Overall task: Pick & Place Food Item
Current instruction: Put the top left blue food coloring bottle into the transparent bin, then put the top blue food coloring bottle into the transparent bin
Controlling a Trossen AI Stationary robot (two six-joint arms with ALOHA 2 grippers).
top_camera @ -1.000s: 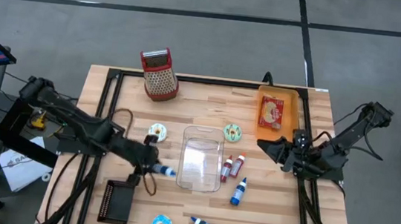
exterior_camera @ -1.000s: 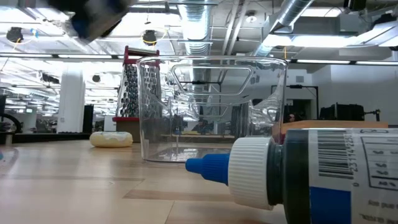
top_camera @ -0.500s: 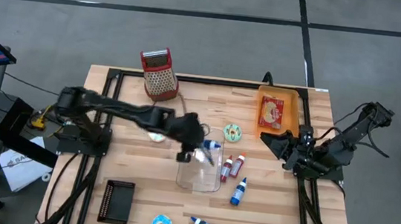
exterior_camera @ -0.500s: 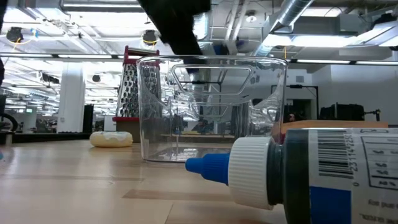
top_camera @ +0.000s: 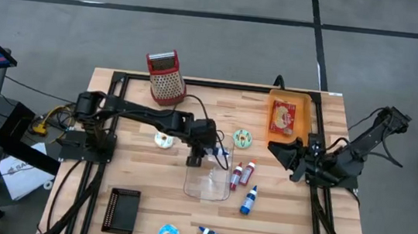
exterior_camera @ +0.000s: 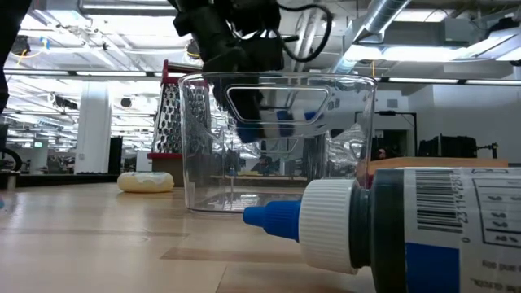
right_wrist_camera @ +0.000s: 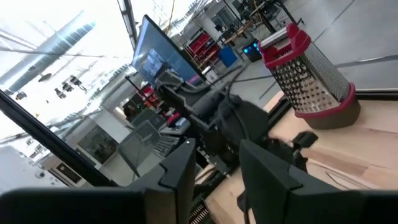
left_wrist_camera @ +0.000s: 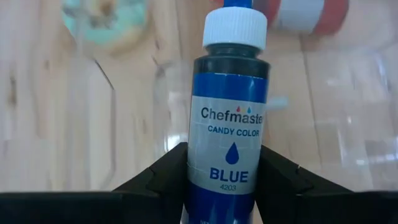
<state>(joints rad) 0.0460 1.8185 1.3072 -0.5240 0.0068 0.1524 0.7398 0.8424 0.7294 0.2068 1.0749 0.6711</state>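
Your left gripper (top_camera: 198, 156) is pinching a blue bottle (left_wrist_camera: 229, 124) labelled "Chefmaster Candy Color Blue" just inside the clear container (top_camera: 208, 173), mid-worktop, which seems otherwise empty. Your right gripper (top_camera: 292, 158) is waiting near the worktop's right edge, fingers parted around nothing, beside the orange tray (top_camera: 285, 117).
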